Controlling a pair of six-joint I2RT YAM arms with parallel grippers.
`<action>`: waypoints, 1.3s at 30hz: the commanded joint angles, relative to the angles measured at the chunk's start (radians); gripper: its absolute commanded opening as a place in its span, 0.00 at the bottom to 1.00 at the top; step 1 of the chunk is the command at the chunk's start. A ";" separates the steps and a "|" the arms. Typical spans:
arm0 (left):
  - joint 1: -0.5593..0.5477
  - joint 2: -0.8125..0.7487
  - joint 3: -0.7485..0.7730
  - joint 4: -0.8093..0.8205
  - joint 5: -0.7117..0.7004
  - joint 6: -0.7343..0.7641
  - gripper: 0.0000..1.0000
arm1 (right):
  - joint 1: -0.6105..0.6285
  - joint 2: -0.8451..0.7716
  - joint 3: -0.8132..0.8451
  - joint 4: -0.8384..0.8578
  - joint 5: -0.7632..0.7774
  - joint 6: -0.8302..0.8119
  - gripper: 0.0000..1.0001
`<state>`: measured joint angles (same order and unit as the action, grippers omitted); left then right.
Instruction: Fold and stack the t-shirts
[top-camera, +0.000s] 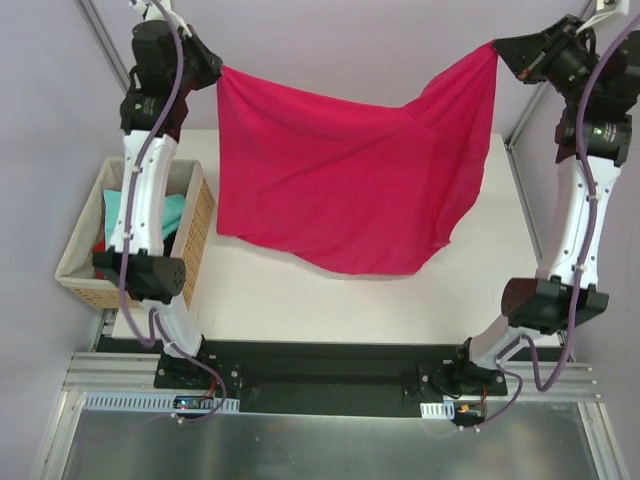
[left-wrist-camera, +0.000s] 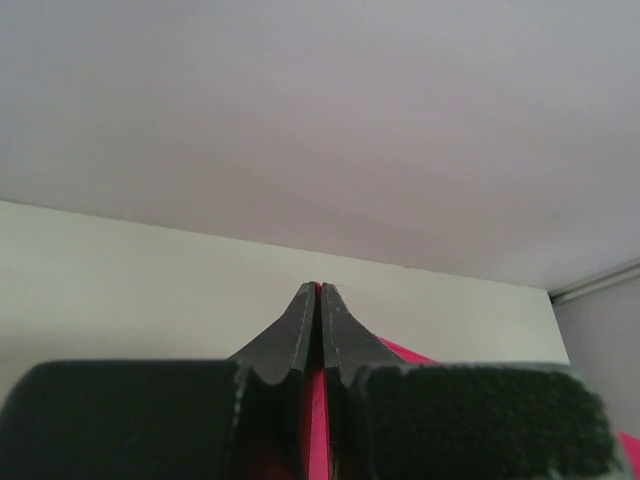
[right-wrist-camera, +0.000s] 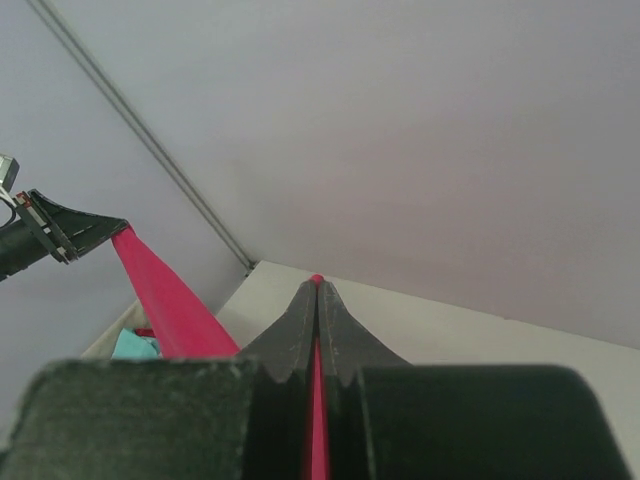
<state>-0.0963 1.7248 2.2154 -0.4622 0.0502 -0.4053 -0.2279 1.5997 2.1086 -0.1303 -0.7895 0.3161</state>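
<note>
Far left: wicker basket (top-camera: 78, 238) at the left edge of the desk (top-camera: 300, 300). Inside it a teal shirt (top-camera: 176, 212) against the right wall and a bit of red shirt (top-camera: 101, 247) towards the near-left corner. The left arm crosses over the basket in the overhead view and hides most of the contents.

Up and just right of the basket: left tool (top-camera: 214, 72), raised high, fingers pressed together on one top corner of the crimson shirt (top-camera: 350, 180). Its wrist camera shows a thin strip of crimson cloth pinched between the closed fingertips.

Right of the basket, over the middle of the desk: the crimson shirt hangs spread like a sheet between the two tools. Top edge sags in the middle, bottom edge is uneven and lowest towards the centre (cannot tell whether the hem touches the desk).

Far right, well away from the basket: right tool (top-camera: 500, 48), also raised, clamped on the other top corner. Its wrist camera shows cloth running up between the closed fingers, with the taut top edge leading off towards the left tool.
</note>
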 joint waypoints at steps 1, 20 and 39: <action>0.013 0.197 0.299 0.043 0.028 -0.032 0.00 | 0.021 0.154 0.169 0.052 0.050 -0.061 0.00; 0.020 -0.213 -0.165 0.324 0.145 0.006 0.00 | 0.006 -0.265 -0.124 0.156 -0.013 -0.181 0.00; -0.031 -0.846 -1.594 0.418 0.271 -0.004 0.00 | 0.105 -0.863 -1.345 -0.504 0.033 -0.466 0.00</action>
<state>-0.0856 1.0084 0.6647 -0.1024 0.3042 -0.3420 -0.1642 0.8326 0.7391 -0.5327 -0.7940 -0.1650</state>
